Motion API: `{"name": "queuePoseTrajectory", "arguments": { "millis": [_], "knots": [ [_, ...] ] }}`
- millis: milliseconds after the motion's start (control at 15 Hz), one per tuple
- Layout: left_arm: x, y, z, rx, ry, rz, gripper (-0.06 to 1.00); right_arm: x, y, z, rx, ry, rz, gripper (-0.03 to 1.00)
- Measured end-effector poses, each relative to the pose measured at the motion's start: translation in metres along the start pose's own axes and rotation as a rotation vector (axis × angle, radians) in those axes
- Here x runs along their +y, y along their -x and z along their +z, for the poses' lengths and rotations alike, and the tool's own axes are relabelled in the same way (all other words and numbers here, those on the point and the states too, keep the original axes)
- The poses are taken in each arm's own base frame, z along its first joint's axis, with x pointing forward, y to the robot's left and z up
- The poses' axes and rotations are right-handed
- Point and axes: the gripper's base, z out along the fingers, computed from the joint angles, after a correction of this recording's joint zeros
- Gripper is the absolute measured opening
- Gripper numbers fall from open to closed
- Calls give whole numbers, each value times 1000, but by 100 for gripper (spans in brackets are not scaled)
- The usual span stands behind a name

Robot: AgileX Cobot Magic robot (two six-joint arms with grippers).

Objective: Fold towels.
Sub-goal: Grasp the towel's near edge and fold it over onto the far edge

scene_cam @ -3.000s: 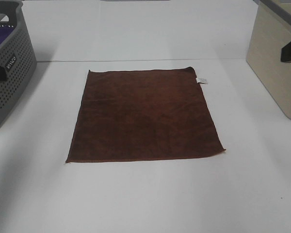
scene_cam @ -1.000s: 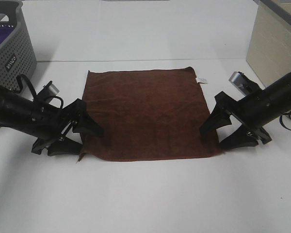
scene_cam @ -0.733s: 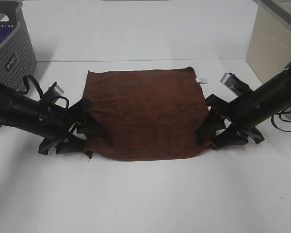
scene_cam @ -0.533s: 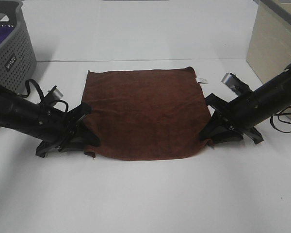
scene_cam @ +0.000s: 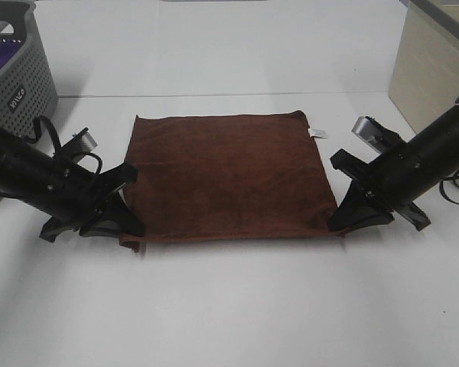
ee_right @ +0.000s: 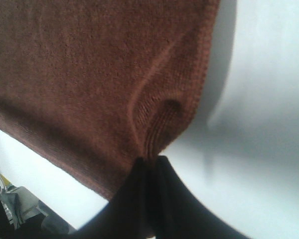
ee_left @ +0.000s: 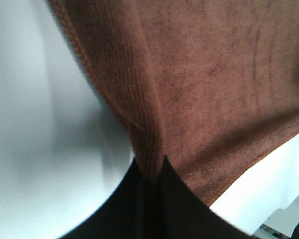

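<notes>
The towel [scene_cam: 226, 176], a dark reddish-brown terry cloth with a small white tag [scene_cam: 317, 133] at its far right corner, lies spread on the white table [scene_cam: 229, 306]. My left gripper [scene_cam: 130, 227] is shut on the towel's near left corner. My right gripper [scene_cam: 338, 223] is shut on its near right corner. Both near corners are lifted a little off the table. In the left wrist view the black jaws pinch a fold of the hem [ee_left: 149, 149]. In the right wrist view the jaws pinch a puckered fold of the hem [ee_right: 154, 137].
A grey perforated basket [scene_cam: 15, 84] with purple fabric [scene_cam: 0, 61] inside stands at the far left. A beige bin [scene_cam: 432, 84] stands at the far right. The table's back edge [scene_cam: 229, 95] runs just behind the towel.
Both arms came in from the sides and closed on the towel's near corners. Over the last second they have lifted the near edge, and the towel looks shorter front to back.
</notes>
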Motion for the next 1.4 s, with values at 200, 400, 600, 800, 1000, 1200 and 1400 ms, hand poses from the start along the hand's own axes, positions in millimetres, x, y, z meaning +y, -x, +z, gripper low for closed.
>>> {"name": "queuePoseTrajectory", "arguments": {
  "millis": [200, 400, 600, 800, 1000, 1200, 1400],
  "knots": [
    [-3, -27, -15, 94, 35, -17, 1, 5, -38, -8, 60, -29, 59, 2],
    [2, -57, -18, 182, 33, -70, 1, 7, -74, -11, 114, -43, 104, 2],
    [-10, -52, -32, 128, 21, -25, 1, 11, -75, -18, 89, -47, 92, 2],
    [-25, -22, -45, -13, 40, 23, 1, 28, -42, -39, -14, -43, 14, 2],
    [-39, 10, -54, -119, 70, 82, 1, 54, 6, -53, -76, -79, -111, 2],
    [-44, 47, -48, -177, 82, 135, 1, 68, 55, -48, -114, -152, -190, 2],
    [-43, 79, -37, -236, 113, 176, 1, 65, 93, -40, -168, -168, -204, 2]
  ]
}}
